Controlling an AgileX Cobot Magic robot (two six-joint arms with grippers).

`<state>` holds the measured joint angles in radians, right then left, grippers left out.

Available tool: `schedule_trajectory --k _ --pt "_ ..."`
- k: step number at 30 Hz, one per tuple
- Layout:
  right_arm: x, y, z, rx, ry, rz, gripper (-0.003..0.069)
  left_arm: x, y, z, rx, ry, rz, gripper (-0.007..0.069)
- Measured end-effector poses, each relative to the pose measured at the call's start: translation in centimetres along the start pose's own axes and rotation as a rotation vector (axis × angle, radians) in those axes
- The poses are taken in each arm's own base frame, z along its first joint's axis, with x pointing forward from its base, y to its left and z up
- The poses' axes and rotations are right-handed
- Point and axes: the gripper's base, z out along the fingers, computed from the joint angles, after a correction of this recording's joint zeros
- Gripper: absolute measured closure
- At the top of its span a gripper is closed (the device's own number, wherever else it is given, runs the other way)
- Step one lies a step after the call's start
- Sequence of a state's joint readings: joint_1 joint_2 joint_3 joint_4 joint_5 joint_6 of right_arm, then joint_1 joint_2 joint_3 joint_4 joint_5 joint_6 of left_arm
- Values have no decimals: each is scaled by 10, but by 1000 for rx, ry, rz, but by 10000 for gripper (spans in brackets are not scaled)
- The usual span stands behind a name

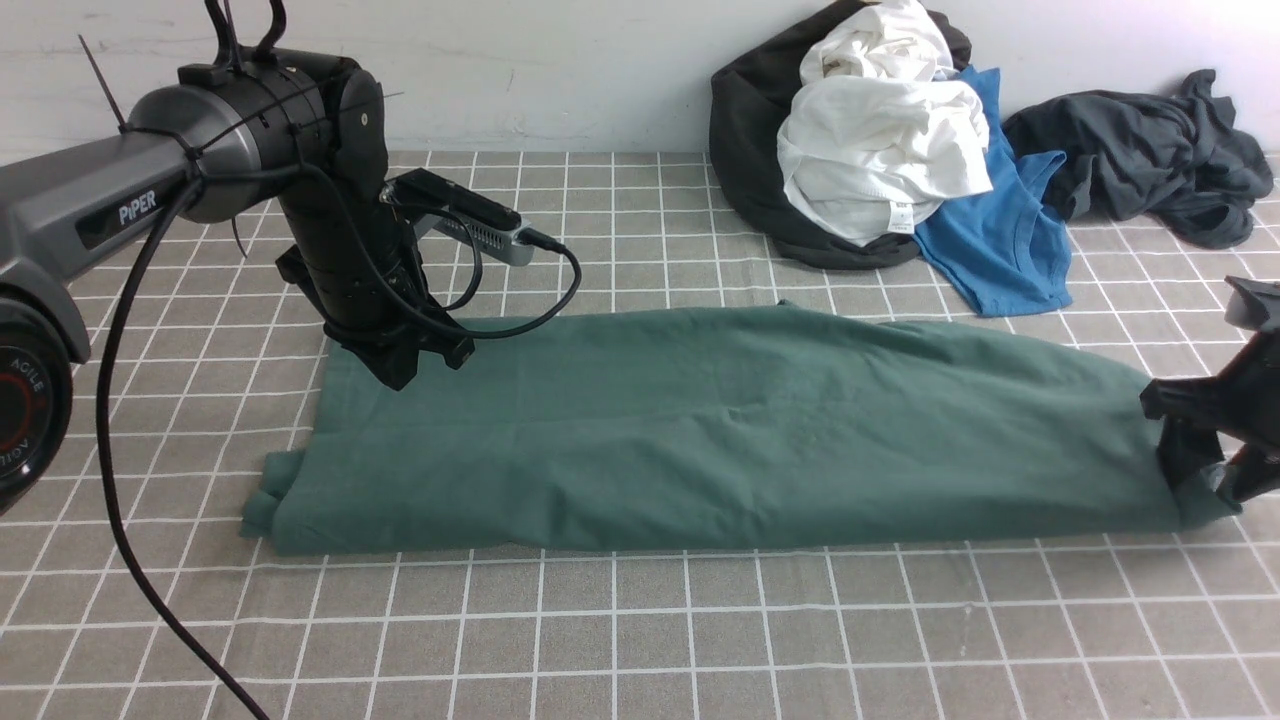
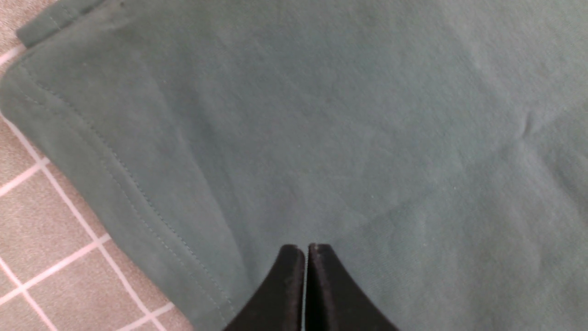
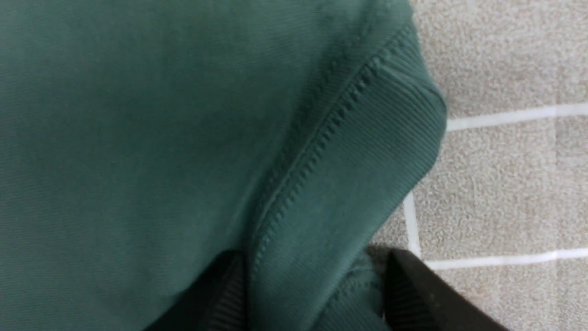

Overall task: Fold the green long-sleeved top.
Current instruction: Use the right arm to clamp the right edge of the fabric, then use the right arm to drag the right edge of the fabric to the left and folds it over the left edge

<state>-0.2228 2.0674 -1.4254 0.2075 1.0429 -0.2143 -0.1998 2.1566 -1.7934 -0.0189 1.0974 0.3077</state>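
The green long-sleeved top (image 1: pixel 720 430) lies mid-table as one long flat band running left to right, folded over itself. Its near edge is fairly straight, and the far edge slopes down twd the right end.

Room: a broad strip of table (image 1: pixel 640 640) lies bare in front of the near edge, and there's more bare table behind the top's left half. Behind the right half sits a clothes heap, w/ the blue shirt (image 1: pixel 1000 240) nearest the top's far edge, close but apart.

Count:
- 1 green top
- 1 black garment (image 1: pixel 750 170)
- white cloth (image 1: pixel 880 150) on it, one piece or two, can't tell
- 1 blue shirt
- 1 dark grey garment (image 1: pixel 1140 160), a little apart to the right
- 2 arms

The left gripper (image 1: pixel 415 365) is over the top's back-left corner. In the left wrist view (image 2: pixel 306 250) its jaws are pressed together w/ nothing between them, above plain cloth (image 2: pixel 321 138) near a stitched hem (image 2: pixel 138 193).

The right gripper (image 1: pixel 1215 470) is at the top's right end. In the right wrist view (image 3: pixel 310 257) the jaws stand apart w/ a ribbed band (image 3: pixel 367 151) bunched between them. They don't pinch it yet.

Textures: the top is soft matt knit w/ shallow creases, ribbed at the band. The table cover is grey nap w/ a white grid.
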Motion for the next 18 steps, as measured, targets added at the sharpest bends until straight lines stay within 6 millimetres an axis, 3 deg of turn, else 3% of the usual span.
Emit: schedule_trajectory --k 1,3,4,5,7,10,11,12,14,15,17,18 --pt "-1 1 -1 -12 -4 -23 416 0 0 0 -2 1 6 632" --pt "-1 2 -2 -14 -6 -51 492 0 0 0 -4 1 13 632" --pt "-1 2 -5 -10 -11 -88 566 0 1 -1 -16 4 30 632" --pt "-1 1 -11 5 -17 -114 583 1 1 -3 -18 0 35 632" --pt "0 -1 -23 32 -34 -131 582 1 2 -9 -30 -5 43 632" --pt "5 -18 -69 170 -119 -107 581 4 4 -42 -79 -47 62 632" --pt "6 -21 -72 172 -128 -95 581 4 4 -45 -82 -50 63 632" --pt "12 -34 -102 272 -184 -63 581 7 5 -65 -115 -79 71 632" --pt "20 -43 -135 343 -247 -28 581 10 5 -84 -148 -111 78 632" --pt "21 -44 -138 348 -254 -22 581 10 5 -86 -151 -114 78 632" --pt "26 -37 -170 359 -335 -19 581 14 5 -102 -173 -140 82 632" --pt "26 -22 -188 336 -389 -49 581 16 5 -111 -186 -157 83 632"
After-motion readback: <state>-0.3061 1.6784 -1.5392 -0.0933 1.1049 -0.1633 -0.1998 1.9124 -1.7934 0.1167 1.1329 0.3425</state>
